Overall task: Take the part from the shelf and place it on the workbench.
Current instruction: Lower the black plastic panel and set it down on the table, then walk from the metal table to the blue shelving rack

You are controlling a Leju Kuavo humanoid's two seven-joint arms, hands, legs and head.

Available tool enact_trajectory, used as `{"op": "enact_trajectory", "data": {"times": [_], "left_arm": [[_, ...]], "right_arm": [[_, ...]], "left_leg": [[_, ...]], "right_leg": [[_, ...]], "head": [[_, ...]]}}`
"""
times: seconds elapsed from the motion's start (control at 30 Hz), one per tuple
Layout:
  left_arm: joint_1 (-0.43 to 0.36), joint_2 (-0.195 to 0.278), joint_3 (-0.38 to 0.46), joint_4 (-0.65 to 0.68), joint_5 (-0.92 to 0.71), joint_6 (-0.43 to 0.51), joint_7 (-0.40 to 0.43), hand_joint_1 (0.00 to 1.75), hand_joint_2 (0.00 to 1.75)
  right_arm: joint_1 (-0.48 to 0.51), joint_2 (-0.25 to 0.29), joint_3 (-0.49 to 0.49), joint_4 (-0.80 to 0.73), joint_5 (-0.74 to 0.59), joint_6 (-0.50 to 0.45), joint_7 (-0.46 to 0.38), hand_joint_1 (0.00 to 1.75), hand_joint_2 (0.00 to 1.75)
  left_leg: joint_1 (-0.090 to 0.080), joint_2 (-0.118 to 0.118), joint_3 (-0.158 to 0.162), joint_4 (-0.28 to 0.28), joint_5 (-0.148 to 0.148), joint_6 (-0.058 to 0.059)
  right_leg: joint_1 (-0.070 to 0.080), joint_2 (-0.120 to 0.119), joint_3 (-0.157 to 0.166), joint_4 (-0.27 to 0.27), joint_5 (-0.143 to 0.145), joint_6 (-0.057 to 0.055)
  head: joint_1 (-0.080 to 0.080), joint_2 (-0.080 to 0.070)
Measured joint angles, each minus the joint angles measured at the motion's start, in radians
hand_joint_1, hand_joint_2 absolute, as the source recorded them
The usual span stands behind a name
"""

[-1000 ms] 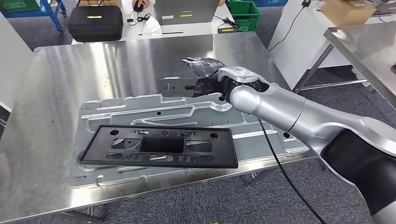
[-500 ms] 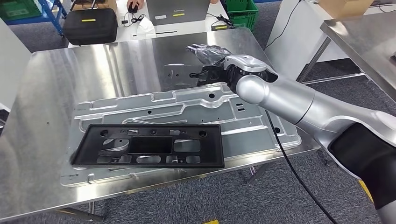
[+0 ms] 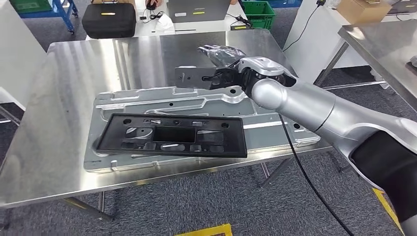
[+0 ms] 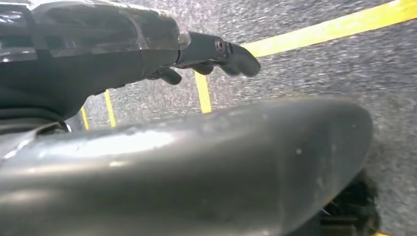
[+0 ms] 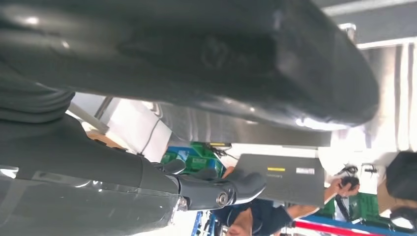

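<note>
A big, flat, silver metal part with stamped ridges and small round holes lies low over the shiny steel workbench, and I cannot tell if it sits flat on the top. Its near edge stays a little inside the near edge of the bench. On top of the metal part sits a long black plastic frame with square cut-outs, on the near left side of it. The robot's right hand reaches in from the right on a smooth silver arm. Its dark fingers are closed on a small, flat grey metal plate, so it is holding the plate above the far side of the big part. The back of the hand has a clear, shiny cover. The robot's left hand hangs down above a grey speckled floor with yellow tape lines. Its dark fingers curl a little and hold nothing. Past the far side of the bench is a white table with a black soft case and a grey laptop. A green plastic crate stands on the floor to the right of them.
</note>
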Motion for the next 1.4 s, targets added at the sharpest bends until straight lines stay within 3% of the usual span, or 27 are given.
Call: {"op": "enact_trajectory", "data": {"times": [0.03, 0.07, 0.13, 0.2, 0.27, 0.33, 0.37, 0.43, 0.5, 0.53, 0.57, 0.6, 0.67, 0.73, 0.77, 0.83, 0.87, 0.9, 1.0, 1.03, 1.07, 1.1, 1.17, 1.23, 1.27, 1.33, 1.4], "left_arm": [[0.000, 0.000, 0.000, 0.000, 0.000, 0.000, -0.001, 0.00, 0.00], [0.000, 0.000, 0.000, 0.000, 0.000, 0.000, -0.002, 0.00, 0.00], [0.000, 0.000, 0.000, 0.000, 0.000, 0.000, -0.005, 0.00, 0.00], [-0.001, -0.003, 0.000, -0.001, 0.001, 0.000, -0.008, 0.00, 0.00], [-0.001, -0.007, 0.000, -0.001, 0.003, 0.001, -0.013, 0.00, 0.00], [0.000, -0.008, 0.000, -0.001, 0.004, 0.001, -0.015, 0.00, 0.00], [0.000, -0.009, 0.000, -0.001, 0.004, 0.001, -0.015, 0.00, 0.00], [0.000, -0.009, -0.001, 0.000, 0.005, 0.001, -0.016, 0.00, 0.00], [0.000, -0.007, -0.001, 0.000, 0.006, 0.002, -0.016, 0.00, 0.00], [0.000, -0.006, -0.001, 0.001, 0.006, 0.002, -0.018, 0.00, 0.00], [0.000, -0.005, -0.001, 0.001, 0.007, 0.002, -0.019, 0.00, 0.00], [0.000, -0.005, -0.001, 0.001, 0.008, 0.003, -0.020, 0.00, 0.00], [-0.001, -0.003, -0.001, 0.001, 0.009, 0.004, -0.022, 0.00, 0.00], [-0.003, -0.001, -0.001, 0.002, 0.009, 0.007, -0.026, 0.00, 0.00], [-0.003, 0.000, -0.001, 0.002, 0.009, 0.009, -0.028, 0.00, 0.00], [-0.002, 0.002, -0.001, 0.002, 0.010, 0.013, -0.031, 0.00, 0.00], [-0.002, 0.004, -0.001, 0.002, 0.011, 0.015, -0.033, 0.00, 0.00], [-0.002, 0.005, -0.001, 0.002, 0.012, 0.017, -0.034, 0.00, 0.00], [-0.003, 0.009, -0.001, 0.002, 0.014, 0.020, -0.035, 0.00, 0.00], [-0.003, 0.011, -0.001, 0.002, 0.015, 0.021, -0.034, 0.00, 0.00], [-0.003, 0.013, -0.001, 0.002, 0.017, 0.021, -0.034, 0.00, 0.00], [-0.003, 0.014, -0.001, 0.002, 0.018, 0.021, -0.033, 0.00, 0.00], [-0.003, 0.017, -0.001, 0.002, 0.020, 0.022, -0.029, 0.00, 0.00], [-0.004, 0.017, -0.001, 0.002, 0.018, 0.023, -0.021, 0.00, 0.00], [-0.005, 0.017, -0.003, 0.002, 0.017, 0.023, -0.015, 0.00, 0.00], [-0.005, 0.018, -0.007, 0.002, 0.012, 0.024, -0.002, 0.00, 0.00], [-0.005, 0.022, -0.013, 0.002, 0.010, 0.024, 0.008, 0.00, 0.00]], "right_arm": [[0.001, 0.000, 0.001, 0.000, 0.000, 0.000, 0.000, 0.00, 0.00], [0.002, 0.000, 0.001, 0.000, 0.000, 0.000, 0.000, 0.00, 0.00], [-0.001, 0.001, 0.000, 0.000, 0.000, 0.000, 0.001, 0.00, 0.00], [-0.012, 0.002, -0.002, -0.004, 0.001, -0.001, 0.002, 0.00, 0.00], [-0.021, 0.004, -0.006, -0.007, 0.003, -0.002, 0.002, 0.00, 0.00], [-0.024, 0.006, -0.008, -0.008, 0.003, -0.002, 0.002, 0.00, 0.00], [-0.024, 0.008, -0.008, -0.008, 0.003, -0.002, 0.002, 0.00, 0.00], [-0.026, 0.011, -0.008, -0.008, 0.003, -0.002, 0.002, 0.00, 0.00], [-0.026, 0.012, -0.007, -0.008, 0.003, -0.003, 0.002, 0.00, 0.00], [-0.026, 0.013, -0.007, -0.008, 0.003, -0.004, 0.002, 0.00, 0.00], [-0.025, 0.013, -0.005, -0.008, 0.003, -0.005, 0.002, 0.00, 0.00], [-0.026, 0.014, -0.004, -0.008, 0.003, -0.007, 0.002, 0.00, 0.00], [-0.028, 0.014, -0.003, -0.008, 0.003, -0.010, 0.002, 0.00, 0.00], [-0.031, 0.013, -0.007, -0.008, 0.003, -0.014, 0.001, 0.00, 0.00], [-0.032, 0.013, -0.008, -0.008, 0.003, -0.015, 0.000, 0.00, 0.00], [-0.032, 0.013, -0.010, -0.008, 0.001, -0.017, -0.004, 0.00, 0.00], [-0.032, 0.014, -0.009, -0.008, 0.000, -0.017, -0.005, 0.00, 0.00], [-0.033, 0.014, -0.009, -0.007, -0.001, -0.017, -0.008, 0.00, 0.00], [-0.036, 0.016, -0.009, -0.004, -0.001, -0.016, -0.011, 0.00, 0.00], [-0.035, 0.017, -0.008, -0.003, -0.001, -0.017, -0.012, 0.00, 0.00], [-0.035, 0.018, -0.008, -0.002, -0.001, -0.017, -0.012, 0.00, 0.00], [-0.035, 0.019, -0.007, -0.001, -0.002, -0.017, -0.013, 0.00, 0.00], [-0.035, 0.020, -0.008, 0.000, -0.004, -0.019, -0.014, 0.00, 0.00], [-0.035, 0.021, -0.012, 0.000, -0.007, -0.024, -0.012, 0.00, 0.00], [-0.033, 0.020, -0.013, 0.000, -0.009, -0.027, -0.008, 0.00, 0.00], [-0.020, 0.011, -0.013, -0.003, -0.013, -0.031, 0.002, 0.00, 0.00], [0.001, -0.002, -0.011, -0.008, -0.014, -0.036, 0.012, 0.00, 0.00]], "left_leg": [[-0.001, 0.001, -0.013, 0.000, 0.009, 0.000], [-0.002, 0.002, -0.025, 0.000, 0.018, -0.001], [-0.004, 0.003, -0.044, 0.000, 0.035, -0.003], [-0.006, 0.005, -0.057, -0.001, 0.051, -0.010], [-0.001, 0.008, -0.063, -0.008, 0.069, -0.023], [0.002, 0.009, -0.066, -0.019, 0.083, -0.036], [0.002, 0.008, -0.071, -0.013, 0.068, -0.041], [0.000, 0.004, -0.095, 0.054, -0.014, -0.047], [0.001, 0.002, -0.120, 0.171, -0.099, -0.051], [0.001, 0.002, -0.122, 0.216, -0.109, -0.053], [0.001, 0.002, -0.112, 0.235, -0.097, -0.054], [0.001, 0.003, -0.087, 0.225, -0.071, -0.056], [0.002, 0.004, 0.003, 0.124, -0.037, -0.059], [0.000, 0.001, 0.077, 0.017, -0.056, -0.053], [-0.001, -0.001, 0.091, -0.008, -0.069, -0.046], [-0.002, -0.002, 0.084, -0.015, -0.062, -0.029], [-0.002, -0.001, 0.077, -0.015, -0.053, -0.021], [0.000, 0.000, 0.067, -0.016, -0.042, -0.014], [-0.001, 0.001, 0.028, -0.016, -0.008, -0.003], [-0.002, 0.002, 0.014, -0.015, 0.003, -0.002], [-0.004, 0.003, -0.001, -0.015, 0.014, -0.002], [-0.007, 0.004, -0.015, -0.014, 0.025, -0.002], [-0.012, 0.006, -0.039, -0.015, 0.046, -0.003], [-0.013, 0.008, -0.054, -0.016, 0.066, -0.009], [-0.010, 0.009, -0.059, -0.020, 0.077, -0.014], [-0.004, 0.007, -0.066, -0.032, 0.098, -0.027], [-0.003, 0.002, -0.075, -0.023, 0.072, -0.037]], "right_leg": [[0.000, 0.000, 0.004, 0.034, -0.013, -0.001], [0.000, 0.000, 0.023, 0.036, -0.006, -0.004], [0.003, 0.001, 0.108, -0.058, 0.035, -0.018], [0.011, 0.003, 0.202, -0.193, 0.047, -0.038], [0.020, 0.004, 0.237, -0.260, 0.045, -0.050], [0.023, 0.000, 0.233, -0.278, 0.068, -0.055], [0.022, -0.003, 0.229, -0.290, 0.083, -0.059], [0.017, -0.010, 0.213, -0.308, 0.114, -0.066], [0.016, -0.011, 0.187, -0.309, 0.135, -0.070], [0.016, -0.012, 0.172, -0.306, 0.145, -0.069], [0.015, -0.012, 0.155, -0.301, 0.155, -0.068], [0.014, -0.012, 0.137, -0.295, 0.164, -0.065], [0.012, -0.012, 0.103, -0.274, 0.176, -0.057], [0.012, -0.012, 0.079, -0.252, 0.185, -0.047], [0.013, -0.013, 0.073, -0.246, 0.191, -0.043], [0.010, -0.012, 0.067, -0.244, 0.201, -0.033], [0.009, -0.010, 0.062, -0.236, 0.189, -0.028], [0.007, -0.008, 0.054, -0.212, 0.157, -0.021], [0.003, -0.006, 0.024, -0.045, 0.012, -0.008], [0.003, -0.006, 0.023, 0.006, -0.008, -0.008], [0.003, -0.006, 0.031, 0.031, -0.005, -0.011], [0.004, -0.005, 0.053, 0.025, 0.016, -0.017], [0.013, -0.002, 0.139, -0.078, 0.057, -0.042], [0.026, 0.001, 0.230, -0.218, 0.050, -0.070], [0.032, 0.002, 0.253, -0.262, 0.041, -0.078], [0.037, 0.000, 0.259, -0.297, 0.057, -0.081], [0.034, -0.008, 0.255, -0.322, 0.091, -0.084]], "head": [[0.005, 0.000], [0.010, 0.000], [0.021, 0.000], [0.026, 0.000], [0.025, 0.000], [0.031, 0.000], [0.031, 0.000], [0.020, 0.000], [0.005, 0.000], [-0.001, 0.000], [-0.005, 0.000], [-0.009, 0.000], [-0.014, 0.000], [-0.016, 0.000], [-0.016, 0.000], [-0.015, 0.000], [-0.015, 0.000], [-0.012, 0.000], [0.005, 0.000], [0.011, 0.000], [0.017, 0.000], [0.022, 0.000], [0.028, 0.000], [0.024, 0.000], [0.020, 0.000], [0.020, 0.000], [0.021, 0.000]]}}
